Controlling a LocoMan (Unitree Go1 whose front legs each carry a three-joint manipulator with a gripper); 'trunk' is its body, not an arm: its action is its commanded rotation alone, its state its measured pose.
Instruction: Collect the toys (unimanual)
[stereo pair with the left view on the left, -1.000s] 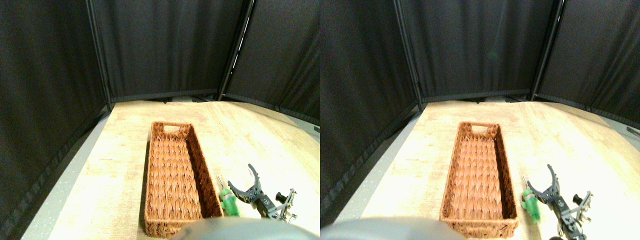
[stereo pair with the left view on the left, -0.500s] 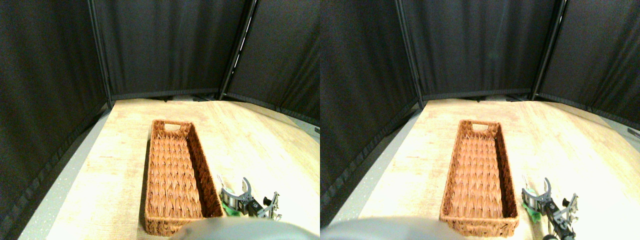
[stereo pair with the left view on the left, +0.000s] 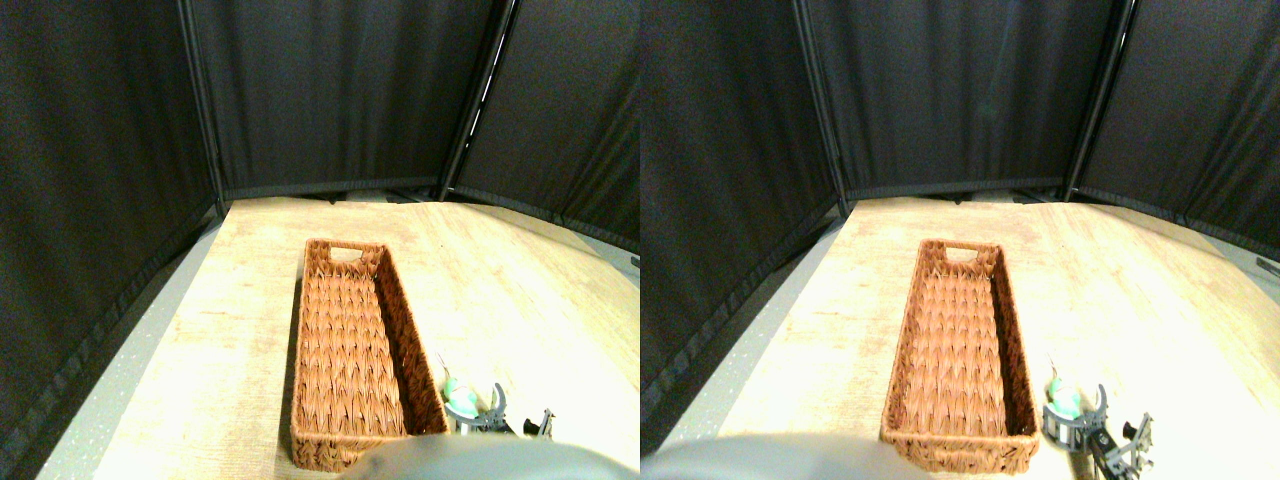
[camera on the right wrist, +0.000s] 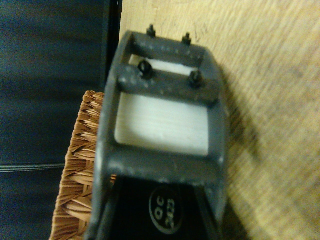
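Closing in on the green toy (stereo pair with the left view on the left: 461, 398), which is lying on the wooden table (stereo pair with the left view on the left: 520, 290) just beside the near right corner of the wicker basket (stereo pair with the left view on the left: 345, 340), we are bringing our right gripper (stereo pair with the left view on the left: 482, 417) down around it for the pick, though we cannot tell whether the jaws are spread or already pinching it. Next we are judging that a firm grasp and a lift clear of the basket's right wall are called for, with open table lying to the right and the empty basket floor waiting on the left.

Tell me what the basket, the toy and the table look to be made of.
Basket: woven wicker, brown, matte; the braided strands show.
Toy: pale green, probably soft plush; too small and blurred to be sure.
Table: light wood or wood-look laminate; faint grain lines, smooth.
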